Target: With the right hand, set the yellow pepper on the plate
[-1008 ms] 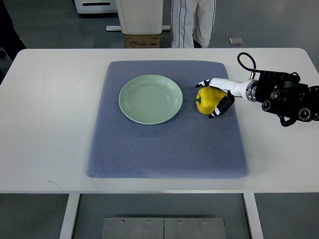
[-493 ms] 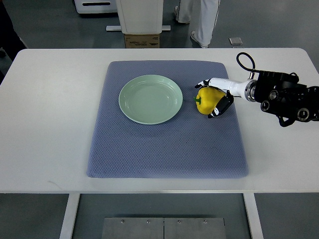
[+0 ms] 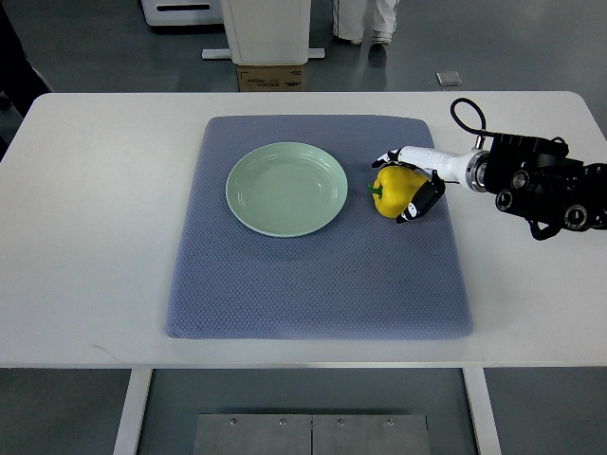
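Closing on the yellow pepper (image 3: 394, 191) with my right hand (image 3: 413, 186), fingers curled around it, on the blue mat (image 3: 313, 275) near its right edge, just beside the green plate (image 3: 285, 188). Grasp step isn't done yet; next: finish closing, lift, carry left, release over plate centre.

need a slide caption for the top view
Right hand is closing around the yellow pepper on the blue mat, beside the empty green plate.

It looked like a robotics lab: a plain white table (image 3: 95, 190) stood on grey flooring (image 3: 531, 47), with white equipment (image 3: 266, 28) and a cardboard box (image 3: 270, 80) at the far side.
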Action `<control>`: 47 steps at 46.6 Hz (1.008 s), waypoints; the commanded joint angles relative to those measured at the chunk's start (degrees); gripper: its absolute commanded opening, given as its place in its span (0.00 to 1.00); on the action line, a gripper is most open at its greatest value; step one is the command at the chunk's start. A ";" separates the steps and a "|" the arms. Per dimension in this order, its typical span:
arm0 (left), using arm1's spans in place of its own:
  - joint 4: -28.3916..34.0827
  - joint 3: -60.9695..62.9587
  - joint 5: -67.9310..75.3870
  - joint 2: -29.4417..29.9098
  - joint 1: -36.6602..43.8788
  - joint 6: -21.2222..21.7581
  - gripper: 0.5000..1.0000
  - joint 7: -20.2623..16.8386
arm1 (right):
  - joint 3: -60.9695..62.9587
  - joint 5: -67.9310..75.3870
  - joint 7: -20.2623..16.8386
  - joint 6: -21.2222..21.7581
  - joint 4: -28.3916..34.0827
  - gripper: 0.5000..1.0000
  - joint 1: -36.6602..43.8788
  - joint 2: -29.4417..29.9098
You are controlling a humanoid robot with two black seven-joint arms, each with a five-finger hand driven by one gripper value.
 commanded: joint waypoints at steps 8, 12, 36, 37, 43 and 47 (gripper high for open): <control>0.00 0.02 -0.03 0.00 0.00 0.01 1.00 0.02 | 0.08 0.00 0.09 -0.73 0.00 0.77 -0.79 0.17; 0.00 0.02 -0.03 0.00 0.00 0.01 1.00 0.01 | 0.08 0.00 0.18 -0.73 -0.09 0.76 -0.88 0.17; 0.00 0.02 0.05 0.00 0.00 0.01 1.00 0.02 | 0.08 0.00 0.09 -1.52 -0.09 0.73 -1.15 -0.01; 0.00 0.02 -0.03 0.00 0.00 0.01 1.00 0.02 | 0.08 0.00 0.09 -1.52 -0.09 0.71 -1.23 0.17; 0.00 0.02 0.05 0.00 0.00 0.01 1.00 0.02 | 0.08 0.00 0.18 -1.60 -0.09 0.67 -1.41 0.17; 0.00 -0.07 -0.03 0.00 0.00 0.00 1.00 0.02 | 0.08 0.00 0.18 -1.60 -0.26 0.67 -1.41 0.17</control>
